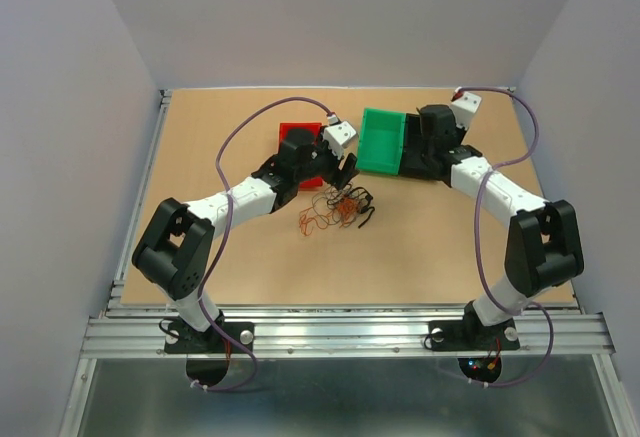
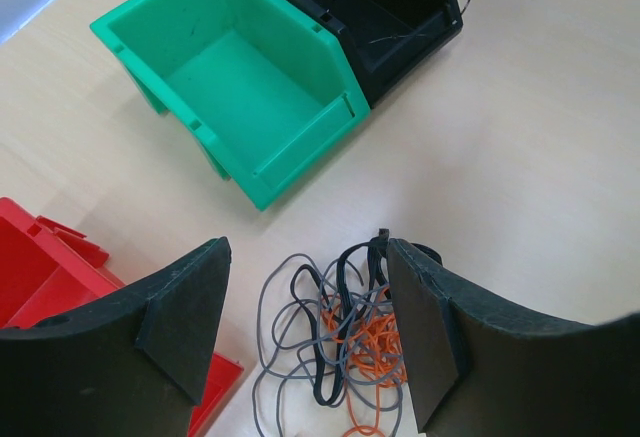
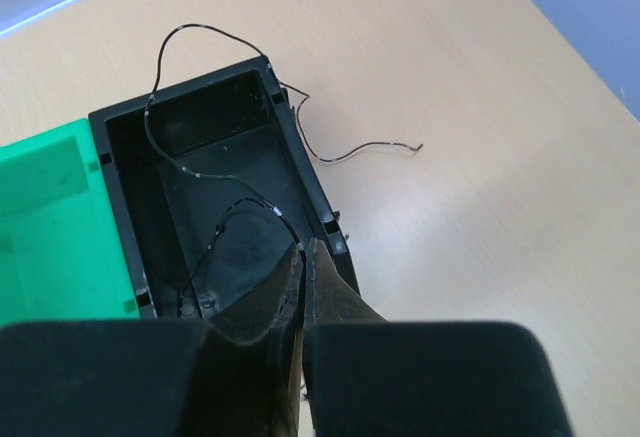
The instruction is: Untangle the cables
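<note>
Pale wooden desk (image 1: pixel 400 247) between grey walls carries the cables (image 1: pixel 335 207), a loose tangle of grey, black and orange loops lying near the middle of the surface, just in front of the bins. Directly over the bunch hangs the left tool (image 2: pixel 305 287), its two dark fingers spread wide, with the tangle showing in the gap between them in the wrist view; no strand is gripped. Just behind and to the left of the bunch sits a red bin (image 1: pixel 297 132), largely covered by the left arm, so its contents cannot be made out. To the right of it stands a green bin (image 2: pixel 300 152) with its bare green floor showing, and touching that bin's far side is a black bin (image 3: pixel 290 147). One thin black wire (image 3: pixel 160 67) loops through the black bin, arches over its back rim and trails onto the desk beyond. The right tool (image 3: pixel 303 257) hovers well above the black bin, fingers pressed together, the wire running up to their tips; whether it is pinched there cannot be told.
</note>
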